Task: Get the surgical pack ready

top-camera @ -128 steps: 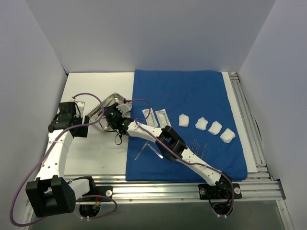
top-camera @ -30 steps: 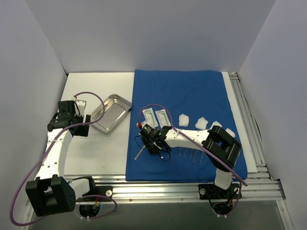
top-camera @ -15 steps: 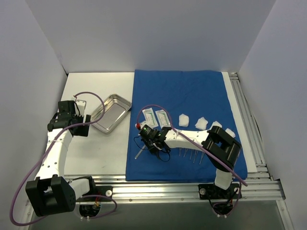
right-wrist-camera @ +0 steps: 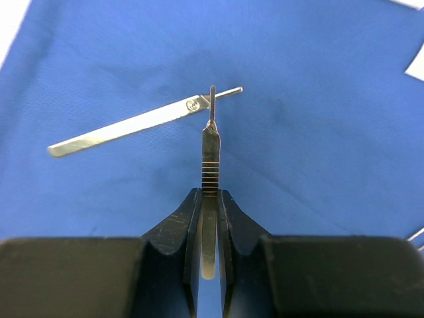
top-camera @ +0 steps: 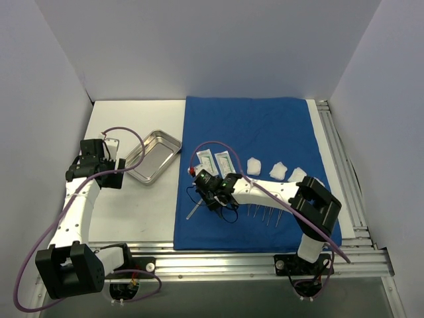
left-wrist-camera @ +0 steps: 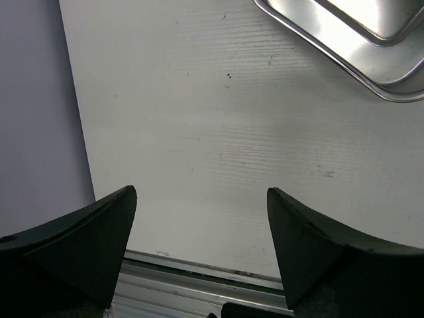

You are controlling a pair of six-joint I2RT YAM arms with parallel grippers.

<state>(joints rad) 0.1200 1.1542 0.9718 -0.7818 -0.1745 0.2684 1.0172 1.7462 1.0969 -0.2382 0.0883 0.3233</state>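
Closed now, the right claw [right-wrist-camera: 210, 194] pinches a skinny scalpel handle [right-wrist-camera: 210, 156] by its end; smooth metal could slip out. The left claw [left-wrist-camera: 201, 195] is wide open.

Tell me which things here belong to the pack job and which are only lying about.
Job: drape, tray, sachets, gauze wads, held handle, loose handle, thin instruments.
Only there: purple cable, frame rail.

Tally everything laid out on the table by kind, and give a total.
Blue drape: 1
Steel tray: 1
White sachets: 2
Gauze wads: 3 clear, the right arm may hide more
Flat metal handles: 2, one in the right gripper
Thin pins: too fine to count
Total: 9 counted
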